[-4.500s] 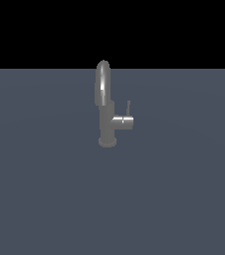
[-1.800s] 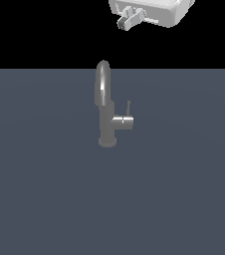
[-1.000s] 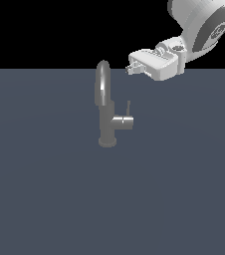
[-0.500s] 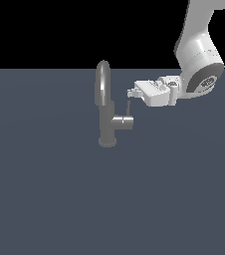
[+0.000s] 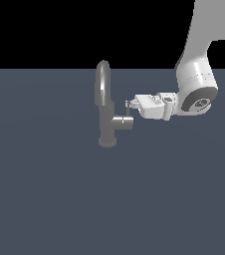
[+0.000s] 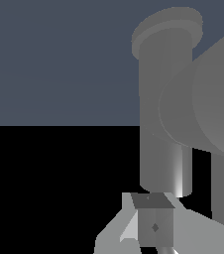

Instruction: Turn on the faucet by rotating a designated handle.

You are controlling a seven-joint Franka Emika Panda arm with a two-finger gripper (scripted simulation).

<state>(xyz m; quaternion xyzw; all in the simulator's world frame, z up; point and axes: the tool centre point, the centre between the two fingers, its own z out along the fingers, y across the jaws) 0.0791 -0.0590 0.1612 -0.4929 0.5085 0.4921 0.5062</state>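
Note:
The grey faucet (image 5: 106, 117) stands upright on the dark floor, its arched spout on top and a short side stub pointing to the exterior view's right. The thin handle (image 5: 129, 112) rises from the end of that stub. My gripper (image 5: 129, 104) reaches in level from the exterior view's right, and its shut fingertips are at the handle's upper end with nothing held. Whether they touch it I cannot tell. In the wrist view the faucet (image 6: 164, 104) looms close, the handle (image 6: 223, 188) runs beside my gripper (image 6: 151, 225), and the fingers (image 6: 155, 227) sit together.
The white arm (image 5: 196, 89) comes down from the upper part of the exterior view's right. A flat dark grey floor (image 5: 50, 199) spreads around the faucet.
The arm came down from the top of the exterior view's right and moved toward its left, bringing the fingertips up to the handle. The faucet and its handle have not visibly moved.

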